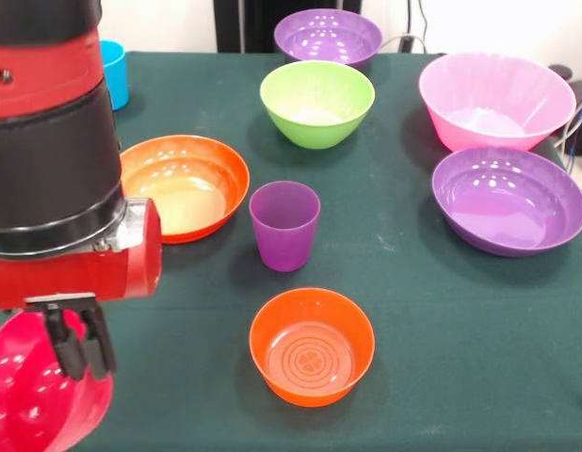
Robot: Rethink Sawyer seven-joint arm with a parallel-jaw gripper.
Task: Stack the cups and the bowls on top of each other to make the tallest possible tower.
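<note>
My gripper (79, 347) is at the near left, its two dark fingers (60, 347) closed over the rim of the small red bowl (35, 400), which is tilted. The purple cup (284, 224) stands upright mid-table. The small orange bowl (312, 346) sits in front of it and the wide orange bowl (192, 184) to its left. The lime green bowl (316, 102) and a purple bowl (327, 38) are further back. The big pink bowl (495, 99) and the second purple bowl (509, 200) are on the right. The blue cup (114, 73) is partly hidden behind the arm. The yellow cup is hidden. Nothing is stacked.
The red and black arm (51, 160) fills the left side and hides the table behind it. Dark cables (578, 122) lie off the table's right edge. The green tablecloth (460, 358) covers the table.
</note>
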